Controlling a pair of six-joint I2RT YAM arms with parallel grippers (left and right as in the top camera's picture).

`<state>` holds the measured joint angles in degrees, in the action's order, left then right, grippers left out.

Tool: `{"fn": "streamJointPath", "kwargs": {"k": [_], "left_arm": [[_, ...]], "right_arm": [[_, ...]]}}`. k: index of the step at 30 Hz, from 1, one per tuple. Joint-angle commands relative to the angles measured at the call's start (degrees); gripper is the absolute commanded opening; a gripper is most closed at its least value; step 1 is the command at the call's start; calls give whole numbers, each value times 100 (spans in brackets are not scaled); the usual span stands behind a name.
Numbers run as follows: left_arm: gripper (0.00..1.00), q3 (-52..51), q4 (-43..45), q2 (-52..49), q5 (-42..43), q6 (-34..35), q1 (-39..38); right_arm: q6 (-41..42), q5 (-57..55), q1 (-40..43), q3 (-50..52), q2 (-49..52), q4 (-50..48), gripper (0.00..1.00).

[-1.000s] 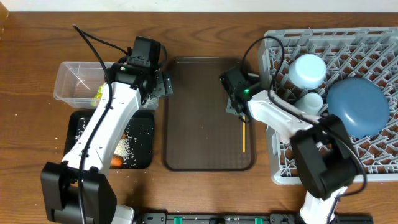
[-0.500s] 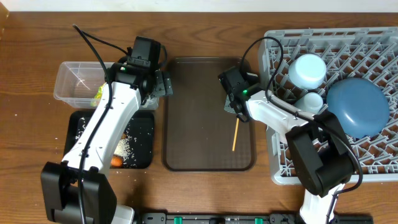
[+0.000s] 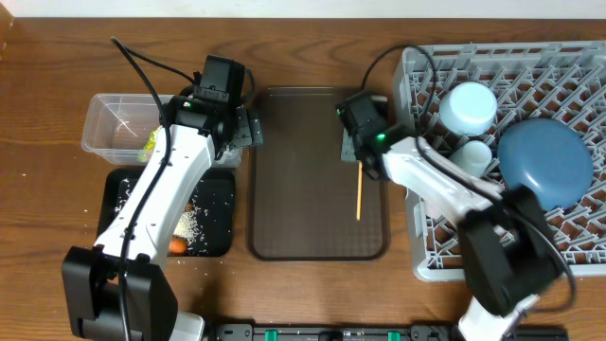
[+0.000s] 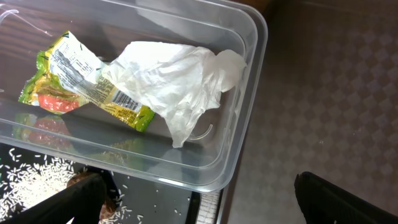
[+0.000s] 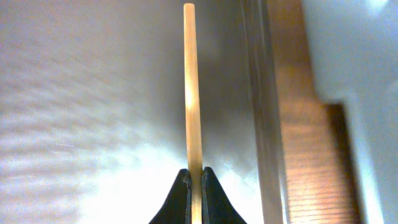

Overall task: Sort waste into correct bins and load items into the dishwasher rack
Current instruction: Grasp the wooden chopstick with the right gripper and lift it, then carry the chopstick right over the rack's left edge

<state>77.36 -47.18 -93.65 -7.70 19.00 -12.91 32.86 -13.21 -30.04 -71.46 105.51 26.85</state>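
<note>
- Pinching the chopstick [image 5: 192, 93] now: my right fingers [image 3: 361, 159] were standing apart over it a second ago, and they are now pressing together on its near end.
- The stick is no longer lying straight on the brown tray [image 3: 303, 189]; it is slanting out from my fingertips, its far end swinging slightly away from the dishwasher rack [image 3: 409, 76].
- I am judging that the pick-up is done and the carry to the rack, just to the outer side of my right fingers, is coming next.
- I am seeing only one chopstick; where its partner is I cannot tell.
- My right arm is reaching forward across the rack's near corner, wrist bending down, the stick running straight out ahead in the wrist view.
- My left fingers [image 3: 244, 131] are standing wide apart, holding nothing, hovering at the edge of the clear tub [image 4: 249, 93].
- Below and ahead of those fingers the wrapper [image 4: 74, 81] and white paper [image 4: 180, 81] are already lying in the tub; rice crumbs [image 3: 189, 225] are sitting in the black tray [image 3: 220, 189] behind them.
- My left arm is stretching forward, unmoved over the last second.
</note>
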Motion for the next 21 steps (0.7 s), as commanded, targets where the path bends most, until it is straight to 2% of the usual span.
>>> {"fn": "streamJointPath", "kwargs": {"k": [1, 8, 21], "left_arm": [[98, -28, -13, -70, -70, -74, 15], [98, -28, -15, -70, -70, -74, 15], [98, -28, -15, -70, -70, -74, 13]], "right_arm": [[-448, -26, 175, -195, -726, -24, 1], [-1344, -28, 745, -195, -1447, -7, 1], [-1871, 17, 1740, -192, -1436, 83, 1]]}}
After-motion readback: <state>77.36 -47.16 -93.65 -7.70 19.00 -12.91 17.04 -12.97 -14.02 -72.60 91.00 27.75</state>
